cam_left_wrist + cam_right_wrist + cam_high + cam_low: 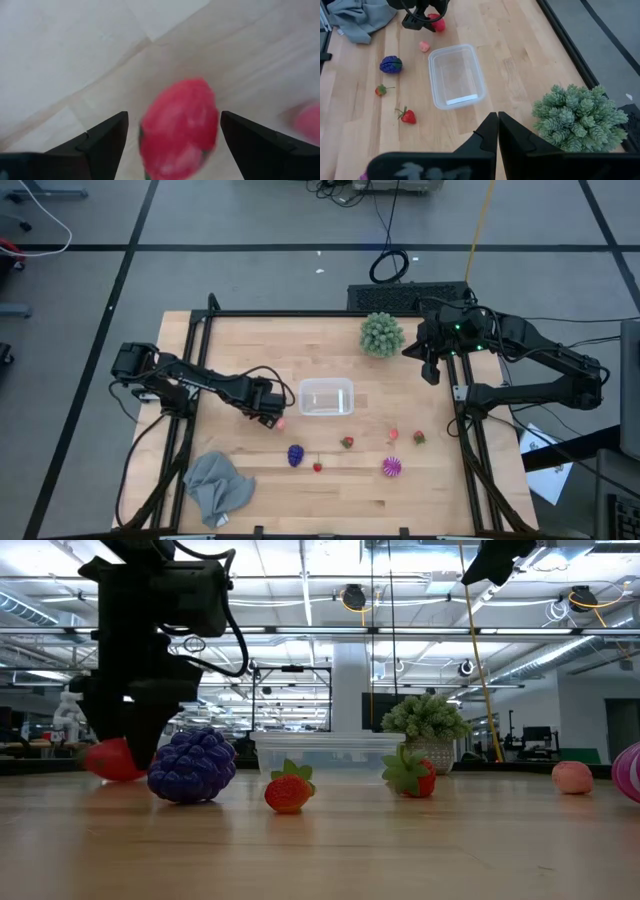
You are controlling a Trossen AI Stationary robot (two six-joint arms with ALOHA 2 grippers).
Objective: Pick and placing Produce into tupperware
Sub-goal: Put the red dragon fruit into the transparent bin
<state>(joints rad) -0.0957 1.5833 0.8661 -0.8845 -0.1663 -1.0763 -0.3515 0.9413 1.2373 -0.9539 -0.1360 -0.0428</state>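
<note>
From above, the left gripper [272,416] sat left of centre, low over a red piece of produce [281,422] just left of the empty tupperware [326,397]. The other produce lay in a row below the container. The right gripper [431,368] waited at the upper right, beside the green potted plant [381,334].

At table height, the left gripper stood at the left of the frame with the red piece low beside it, seemingly on the wood.

In the left wrist picture, the fingers [102,142] stood apart on either side of the red piece, not touching it. A good grasp would probably mean closing squarely on its widest part, then lifting clear of the container wall before crossing.

In the right wrist picture, that arm's fingers [486,136] were pressed together at bottom centre, holding nothing, with the tupperware at upper centre.
</note>
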